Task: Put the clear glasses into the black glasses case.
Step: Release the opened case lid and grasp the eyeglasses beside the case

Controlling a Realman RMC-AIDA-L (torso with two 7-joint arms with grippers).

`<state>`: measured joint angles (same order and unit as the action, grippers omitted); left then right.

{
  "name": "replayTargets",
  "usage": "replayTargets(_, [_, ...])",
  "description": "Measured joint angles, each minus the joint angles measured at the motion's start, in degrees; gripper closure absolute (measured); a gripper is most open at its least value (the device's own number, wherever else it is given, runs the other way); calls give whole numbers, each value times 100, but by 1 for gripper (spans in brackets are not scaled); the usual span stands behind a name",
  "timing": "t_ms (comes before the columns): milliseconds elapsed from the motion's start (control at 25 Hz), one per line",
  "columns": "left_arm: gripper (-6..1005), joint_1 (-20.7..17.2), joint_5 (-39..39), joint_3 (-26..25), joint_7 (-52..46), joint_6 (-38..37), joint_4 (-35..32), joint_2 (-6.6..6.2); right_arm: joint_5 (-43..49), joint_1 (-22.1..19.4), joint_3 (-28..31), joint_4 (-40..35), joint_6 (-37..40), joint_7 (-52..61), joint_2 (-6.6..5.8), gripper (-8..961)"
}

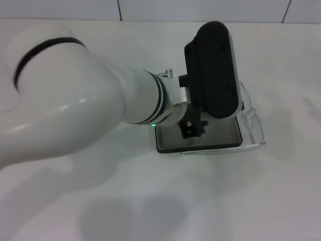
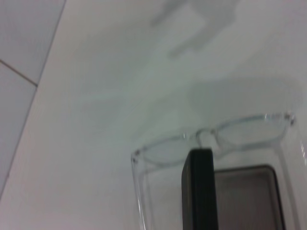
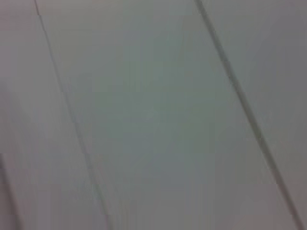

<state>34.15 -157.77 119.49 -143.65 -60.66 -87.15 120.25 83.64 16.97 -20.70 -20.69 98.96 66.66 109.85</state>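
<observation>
L claw (image 1: 193, 128) is seen over the open black glasses case (image 1: 220, 138), clear glasses (image 1: 253, 123) draped round it; claw state can't be told.

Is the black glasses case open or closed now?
Open: the black glasses case shows its grey lining, with its lid raised upright.

A bare test bench, lab-like rather than a home. A plain white table (image 1: 150, 201) spreads under and all around the left gripper (image 1: 193, 128), carrying little beyond the case (image 1: 220, 140) and glasses (image 1: 253, 125). Beyond the gripper stands a white tiled wall (image 1: 150, 9) with dark grout lines.
</observation>
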Motion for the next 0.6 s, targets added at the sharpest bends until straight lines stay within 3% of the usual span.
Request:
replayTargets(320, [543,-480,276,-325,7,-68,-1016,-13,1091,310,-1285,-1628,-870,2234,82,94])
replayTargets(360, [543,-653,594,-617,32,-49,-1352,-15,1381,358,-1471,-1916,-934,2599,110,104])
replayTargets(440, [543,-726,816,-801,54,-33,-1501,-21,1959,439,-1727,-2445,-1023,3160,199,123])
replayTargets(600, [542,-890,1664,-1406,363,-76,-1717,-34,3130,576,-1906,-3531,-1009,4141,498,172])
